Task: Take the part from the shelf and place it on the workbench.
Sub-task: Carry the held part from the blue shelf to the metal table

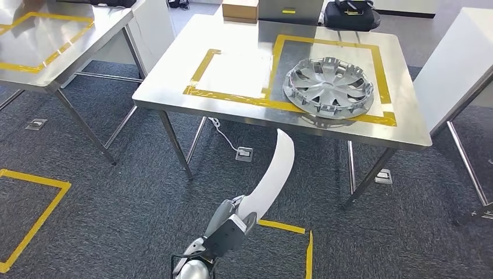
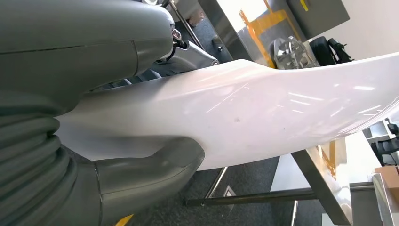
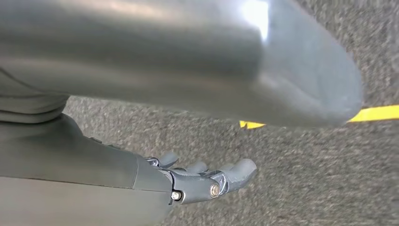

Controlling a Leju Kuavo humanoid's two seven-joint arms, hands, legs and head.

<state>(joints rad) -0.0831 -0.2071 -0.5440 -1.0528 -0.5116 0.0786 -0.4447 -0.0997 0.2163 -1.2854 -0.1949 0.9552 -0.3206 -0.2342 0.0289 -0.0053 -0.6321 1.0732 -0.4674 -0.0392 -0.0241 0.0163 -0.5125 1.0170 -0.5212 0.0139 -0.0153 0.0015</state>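
A: Left hand clamped on low end of white curved part, rest sticking up ahead toward workbench. Right hand hanging empty, fingers loosely apart

B: Could clip bench edge w/ far tip, or land on hubcap beyond

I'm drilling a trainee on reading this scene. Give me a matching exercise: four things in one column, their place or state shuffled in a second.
Things:
1. white curved part
2. hubcap
3. right hand
4. cardboard box

Places or states:
A. at the workbench's far edge
B. lying inside the yellow tape frame
C. held by the left hand
D. holding nothing, above the carpet

Pairs: 1-C, 2-B, 3-D, 4-A
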